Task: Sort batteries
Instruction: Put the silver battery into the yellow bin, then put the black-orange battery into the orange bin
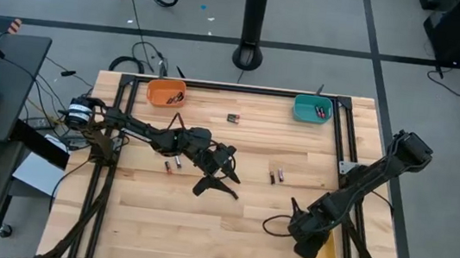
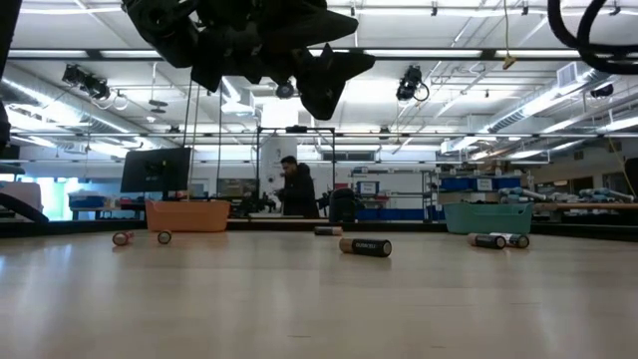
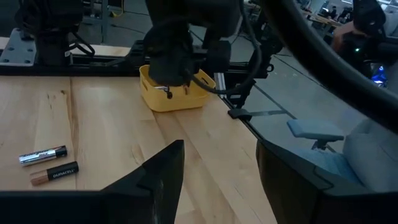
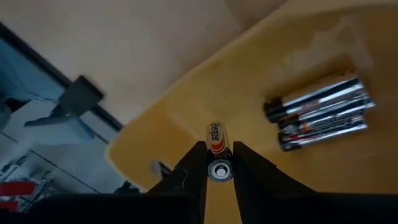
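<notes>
Over the yellow plastic bin (image 4: 298,74) at the table's right edge, the right gripper (image 4: 219,171) pinches a silvery cylindrical battery (image 4: 216,138) above three silver cells (image 4: 320,112) lying inside. At mid-table the left gripper (image 1: 217,182) hangs spread wide and empty, with loose black and silver batteries (image 3: 48,164) near it on the wood.

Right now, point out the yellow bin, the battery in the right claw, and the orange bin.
yellow bin (image 3: 177,99), left wrist view, front wall.
battery in the right claw (image 4: 217,138), right wrist view, labelled body above the fingertips.
orange bin (image 1: 155,94), high view, bare floor at its left.
</notes>
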Available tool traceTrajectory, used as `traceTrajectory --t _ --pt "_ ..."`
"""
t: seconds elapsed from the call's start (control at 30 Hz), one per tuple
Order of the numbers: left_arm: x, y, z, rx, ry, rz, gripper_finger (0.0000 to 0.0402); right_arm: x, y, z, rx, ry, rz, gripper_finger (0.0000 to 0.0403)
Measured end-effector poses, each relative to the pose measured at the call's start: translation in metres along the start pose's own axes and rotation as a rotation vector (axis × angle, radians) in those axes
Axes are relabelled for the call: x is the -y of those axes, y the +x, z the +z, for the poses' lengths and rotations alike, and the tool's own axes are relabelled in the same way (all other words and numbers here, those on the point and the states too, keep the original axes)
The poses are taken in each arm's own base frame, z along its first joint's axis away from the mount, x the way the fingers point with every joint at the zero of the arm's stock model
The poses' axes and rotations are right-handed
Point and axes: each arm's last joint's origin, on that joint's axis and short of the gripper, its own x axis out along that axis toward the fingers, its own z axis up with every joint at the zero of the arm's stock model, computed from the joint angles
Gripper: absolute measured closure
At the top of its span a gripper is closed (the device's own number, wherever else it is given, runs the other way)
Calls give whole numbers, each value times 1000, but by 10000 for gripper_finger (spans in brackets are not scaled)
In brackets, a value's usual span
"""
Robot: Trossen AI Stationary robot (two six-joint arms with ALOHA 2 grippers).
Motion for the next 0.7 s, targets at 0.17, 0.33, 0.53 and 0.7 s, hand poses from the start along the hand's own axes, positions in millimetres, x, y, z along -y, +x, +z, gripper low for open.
traceTrajectory --t 0.17,0.33,0.53,0.7 --pt "0 0 0 -2 -4 0 194 10 7 2 1 13 -28 339" --pt "-1 -1 -1 -6 -8 4 194 15 9 4 24 10 -43 317" --pt "-9 -5 0 -4 -15 15 197 15 9 5 53 8 -50 305" --pt "-13 -14 -1 -64 -24 26 210 6 3 3 59 -23 -32 298"
